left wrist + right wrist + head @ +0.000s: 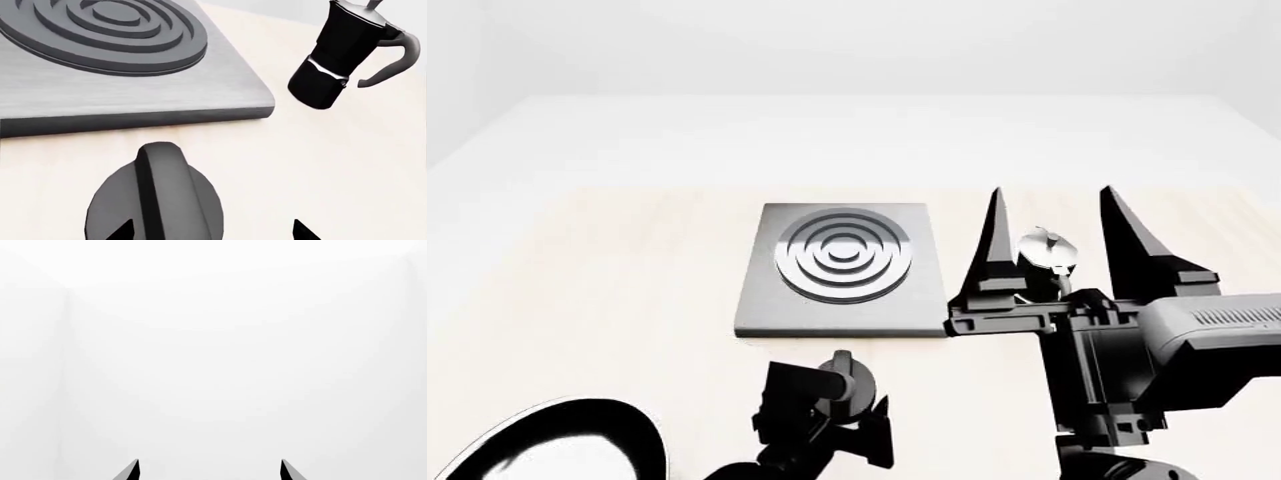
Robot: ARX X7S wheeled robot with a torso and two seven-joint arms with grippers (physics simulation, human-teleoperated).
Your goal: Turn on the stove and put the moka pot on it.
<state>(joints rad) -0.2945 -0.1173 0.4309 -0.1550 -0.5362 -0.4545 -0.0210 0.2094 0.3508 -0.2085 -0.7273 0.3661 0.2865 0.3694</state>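
Note:
The stove (771,305) is a flat grey plate with a ring burner, lying mid-table; the left wrist view also shows the stove (100,97). Its round black knob (160,200) sits on the table just in front of it. My left gripper (213,232) hovers open over the knob (843,372), one fingertip above it, the other over bare table. The black moka pot (340,55) stands to the right of the plate. My right gripper (1052,192) is open and raised, fingers pointing up, with the moka pot's silver lid (1045,250) and parts of its black body showing between them. The right wrist view shows only white wall.
A black frying pan (554,440) lies at the near left of the light wooden table (627,270). White walls stand behind the table.

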